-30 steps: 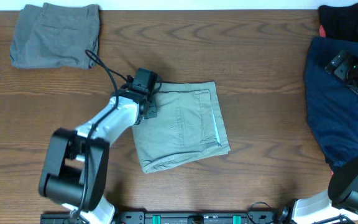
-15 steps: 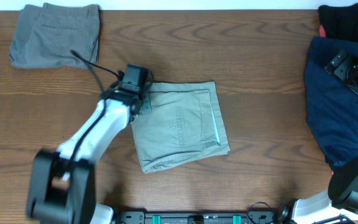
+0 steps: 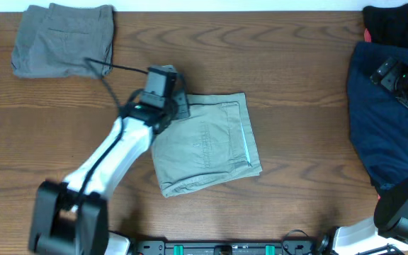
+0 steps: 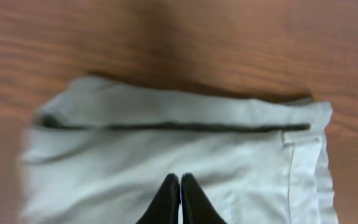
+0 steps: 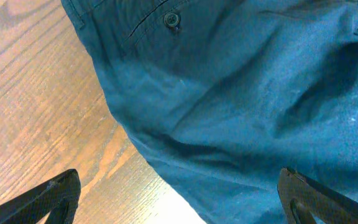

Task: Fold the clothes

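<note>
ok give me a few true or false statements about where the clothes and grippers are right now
1. The left gripper is shut, with its tips over the khaki shorts. True.
2. The right gripper is clamped on the navy garment. False: its jaws stand wide open over the garment and grip nothing.
3. The grey shorts lie apart from the khaki shorts, toward the far left corner. True.
4. The khaki shorts lie on top of the navy garment. False: they lie on the bare table near its middle, while the navy garment is at the right edge.
</note>
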Available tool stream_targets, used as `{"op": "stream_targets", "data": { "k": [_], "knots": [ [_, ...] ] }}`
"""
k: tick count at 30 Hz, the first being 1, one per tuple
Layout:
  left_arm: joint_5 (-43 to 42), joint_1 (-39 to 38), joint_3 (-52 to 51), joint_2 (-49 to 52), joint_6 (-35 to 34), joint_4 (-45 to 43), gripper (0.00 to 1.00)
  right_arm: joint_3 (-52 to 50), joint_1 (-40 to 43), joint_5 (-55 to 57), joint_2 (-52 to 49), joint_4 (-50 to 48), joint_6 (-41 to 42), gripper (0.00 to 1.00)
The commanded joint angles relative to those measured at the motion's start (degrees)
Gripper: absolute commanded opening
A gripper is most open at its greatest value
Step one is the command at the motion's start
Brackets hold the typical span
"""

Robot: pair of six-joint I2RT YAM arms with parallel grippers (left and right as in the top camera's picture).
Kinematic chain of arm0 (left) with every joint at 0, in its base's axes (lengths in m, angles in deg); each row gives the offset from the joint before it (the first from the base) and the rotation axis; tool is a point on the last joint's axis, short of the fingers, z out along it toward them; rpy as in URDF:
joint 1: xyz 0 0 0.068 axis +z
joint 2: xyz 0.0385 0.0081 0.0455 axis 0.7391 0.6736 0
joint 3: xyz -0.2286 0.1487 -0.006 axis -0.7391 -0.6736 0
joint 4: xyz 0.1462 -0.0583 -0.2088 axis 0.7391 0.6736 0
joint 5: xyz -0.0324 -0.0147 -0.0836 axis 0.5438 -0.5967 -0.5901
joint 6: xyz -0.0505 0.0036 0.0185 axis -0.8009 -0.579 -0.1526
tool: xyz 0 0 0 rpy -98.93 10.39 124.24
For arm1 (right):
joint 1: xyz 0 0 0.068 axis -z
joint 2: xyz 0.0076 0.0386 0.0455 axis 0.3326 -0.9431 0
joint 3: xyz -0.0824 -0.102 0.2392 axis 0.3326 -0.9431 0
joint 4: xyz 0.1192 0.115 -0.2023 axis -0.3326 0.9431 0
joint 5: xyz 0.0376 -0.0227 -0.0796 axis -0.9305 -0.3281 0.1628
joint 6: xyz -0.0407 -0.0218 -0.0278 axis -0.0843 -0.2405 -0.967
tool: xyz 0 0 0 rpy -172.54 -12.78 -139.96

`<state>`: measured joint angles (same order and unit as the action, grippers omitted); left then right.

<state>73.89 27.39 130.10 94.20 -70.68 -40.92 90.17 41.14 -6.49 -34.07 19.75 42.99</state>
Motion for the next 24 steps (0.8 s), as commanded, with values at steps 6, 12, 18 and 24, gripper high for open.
{"op": "stream_targets", "data": {
  "k": [6,12,18,24],
  "knots": [
    [-1.7,-3.9,0.3,14.1,-2.8,-8.8,0.06,0.7,-0.3,0.8,-0.5,0.0,-0.7,0.99],
    [-1.6,-3.9,0.3,19.2,-2.8,-10.7,0.06,0.7,-0.3,0.8,-0.5,0.0,-0.7,0.99],
    [-1.7,-3.9,0.3,14.4,-2.8,-9.0,0.06,0.7,-0.3,0.8,-0.5,0.0,-0.7,0.99],
    [-1.7,-3.9,0.3,0.2,-0.9,-3.5,0.26,0.7,-0.3,0.8,-0.5,0.0,-0.7,0.99]
  ]
}}
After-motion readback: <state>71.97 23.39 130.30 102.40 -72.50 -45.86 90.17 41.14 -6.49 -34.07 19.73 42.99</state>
